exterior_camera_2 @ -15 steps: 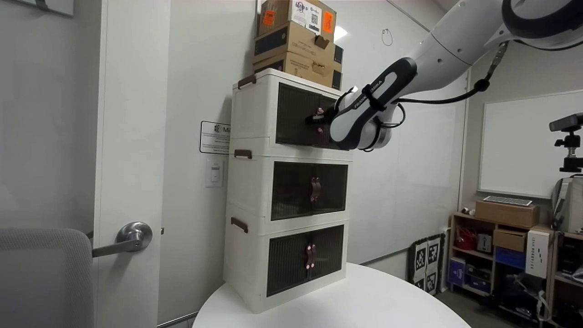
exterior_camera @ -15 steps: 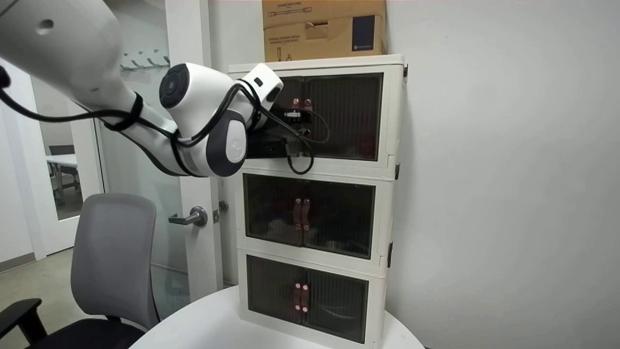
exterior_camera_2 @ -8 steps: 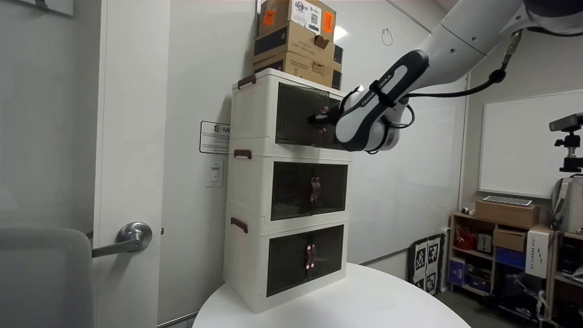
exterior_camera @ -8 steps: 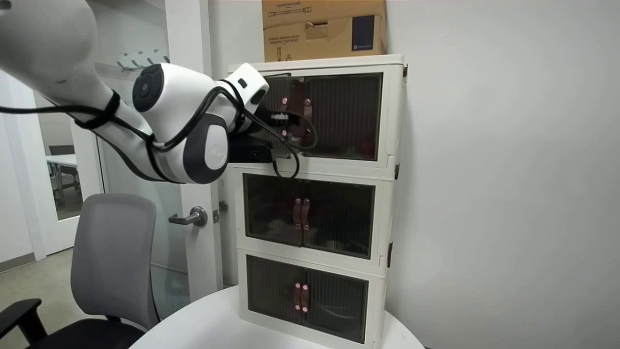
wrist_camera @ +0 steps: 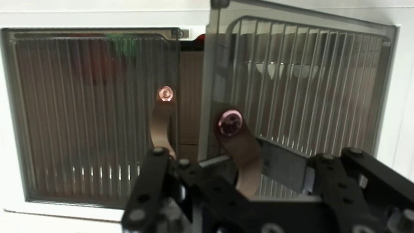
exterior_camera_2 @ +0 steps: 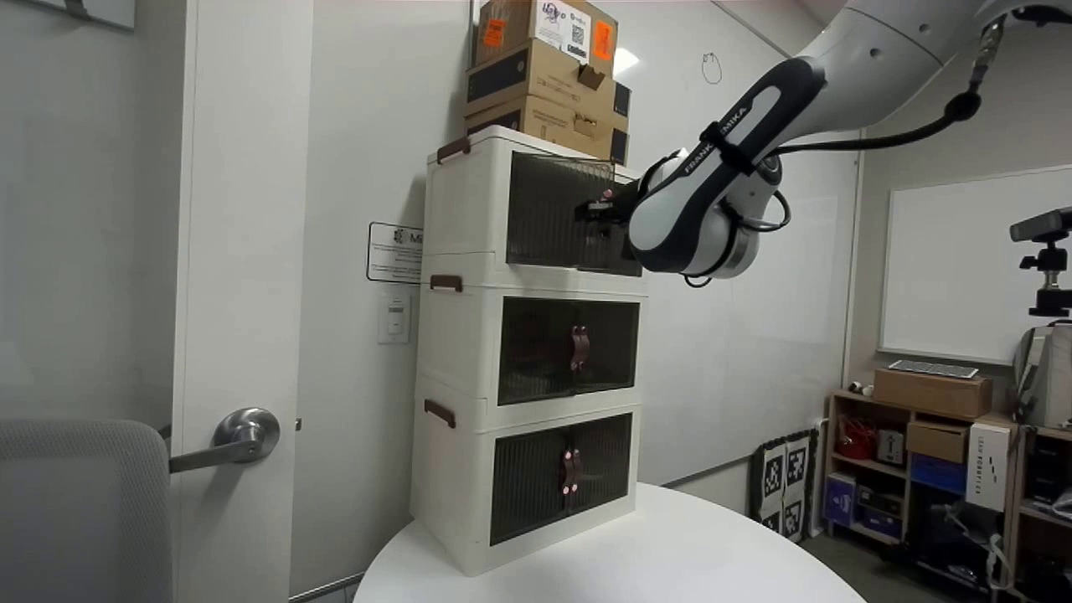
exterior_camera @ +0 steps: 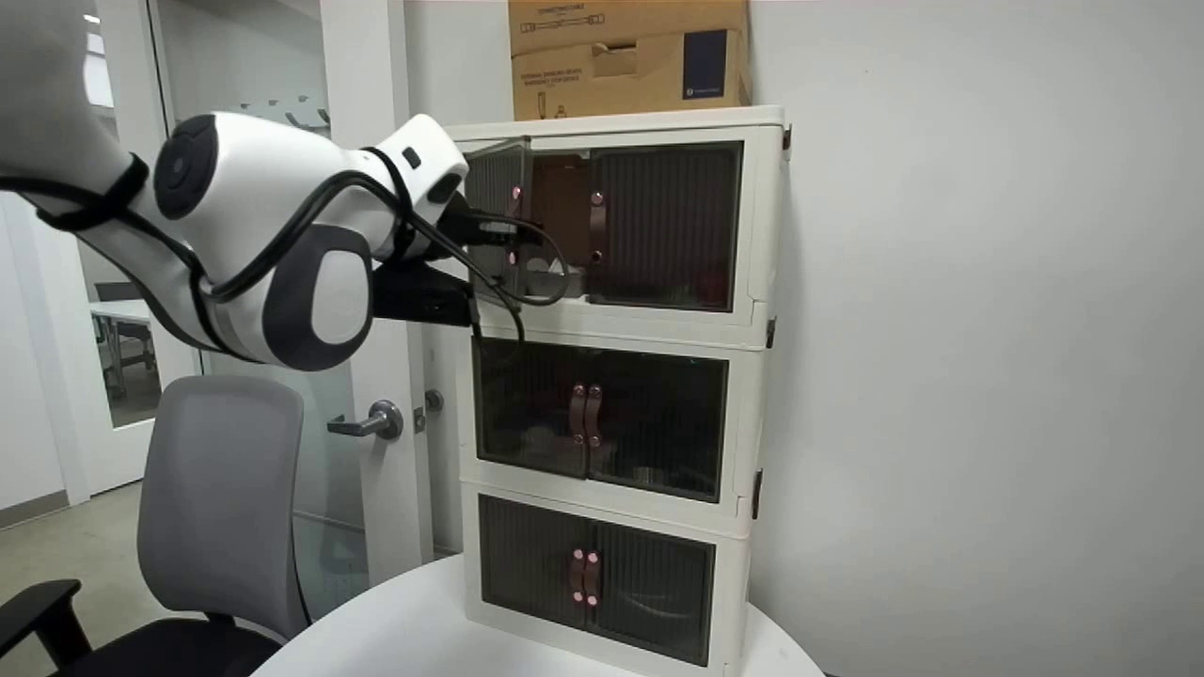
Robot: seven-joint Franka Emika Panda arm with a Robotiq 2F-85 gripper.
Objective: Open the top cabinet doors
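The top cabinet doors sit in the uppermost tier of the cream-white cabinet. One door (exterior_camera: 495, 174) stands ajar, its free edge swung out from the frame. Its neighbour (exterior_camera: 673, 226) lies flush and has its own reddish handle (exterior_camera: 597, 226). In the wrist view, the ajar door's strap handle (wrist_camera: 238, 144) runs into my gripper (wrist_camera: 245, 158), whose fingers come together around it. Where exactly the pads press is partly hidden by the strap and linkages. In an exterior view my gripper's dark tip (exterior_camera_2: 584, 213) shows through the smoked panel.
Through the gap a brown interior (exterior_camera: 562, 202) shows. Lower door pairs (exterior_camera: 649, 423) are flush. Cardboard boxes (exterior_camera_2: 548, 79) are stacked on the cabinet, which stands on a white round table (exterior_camera_2: 695, 544). A grey chair (exterior_camera: 221, 489) and a room door handle (exterior_camera: 372, 420) are nearby.
My arm has drawn back from the cabinet, and the gripped door has swung from flush to ajar. The two top handles have moved apart, and a gap now shows the interior.
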